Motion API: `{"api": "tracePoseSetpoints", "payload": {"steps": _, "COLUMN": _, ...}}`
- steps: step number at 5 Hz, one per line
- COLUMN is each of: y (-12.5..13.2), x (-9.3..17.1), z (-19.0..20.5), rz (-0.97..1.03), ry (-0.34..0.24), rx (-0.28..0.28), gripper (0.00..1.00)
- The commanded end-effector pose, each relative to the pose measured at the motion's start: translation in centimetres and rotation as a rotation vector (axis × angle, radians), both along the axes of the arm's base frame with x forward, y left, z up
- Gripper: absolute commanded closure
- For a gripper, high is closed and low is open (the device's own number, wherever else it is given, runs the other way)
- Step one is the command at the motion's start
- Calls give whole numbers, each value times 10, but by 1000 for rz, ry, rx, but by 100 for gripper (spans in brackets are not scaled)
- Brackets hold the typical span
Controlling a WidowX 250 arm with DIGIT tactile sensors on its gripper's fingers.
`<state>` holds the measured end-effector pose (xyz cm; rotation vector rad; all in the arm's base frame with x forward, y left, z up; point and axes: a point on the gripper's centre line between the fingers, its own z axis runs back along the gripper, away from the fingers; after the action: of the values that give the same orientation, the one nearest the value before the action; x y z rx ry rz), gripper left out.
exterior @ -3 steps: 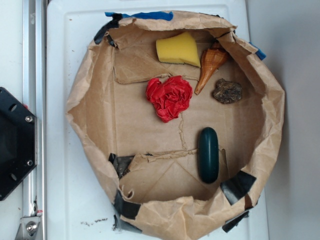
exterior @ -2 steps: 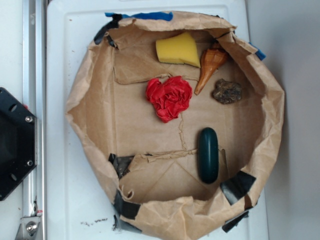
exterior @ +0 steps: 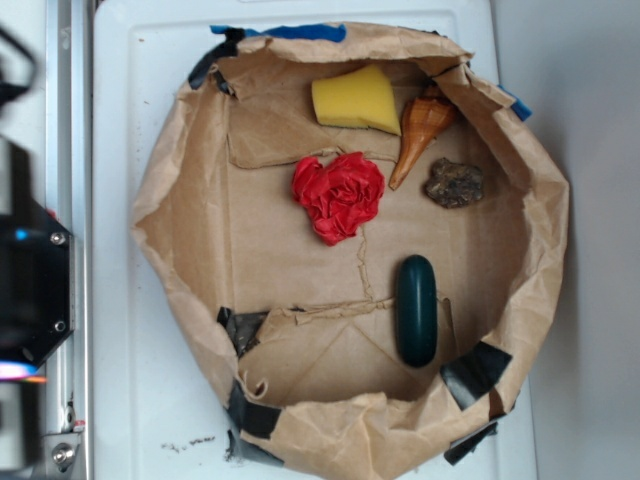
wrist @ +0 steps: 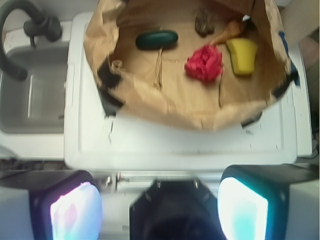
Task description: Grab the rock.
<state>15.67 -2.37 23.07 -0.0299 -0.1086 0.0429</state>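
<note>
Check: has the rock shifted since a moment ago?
No. The rock sits at the same spot beside the seashell, inside the paper bin's rim.

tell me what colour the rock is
Mottled dark brown and grey; the rock shows best in the exterior view.

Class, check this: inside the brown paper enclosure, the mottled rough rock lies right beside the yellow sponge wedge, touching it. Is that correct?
Not quite. The mottled brown-grey rock lies beside the tan-orange spiral seashell, apart from the yellow sponge wedge; the shell sits between them. It is inside the brown paper enclosure. The exterior view shows this.
</note>
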Motion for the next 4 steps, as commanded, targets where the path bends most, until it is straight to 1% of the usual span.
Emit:
{"api": "tracePoseSetpoints", "payload": {"steps": 1, "y": 11, "x": 68, "z": 0, "rz": -86, "ry": -160, "rx": -28, "gripper": 0}}
{"api": "tracePoseSetpoints", "payload": {"steps": 2, "y": 32, "x": 100, "z": -19, "rz": -103, "ry": -209, "rx": -54, "gripper": 0}}
{"api": "tracePoseSetpoints", "payload": {"steps": 4, "y": 32, "x": 100, "z": -19, "rz": -103, "ry": -209, "rx": -54, "gripper": 0}}
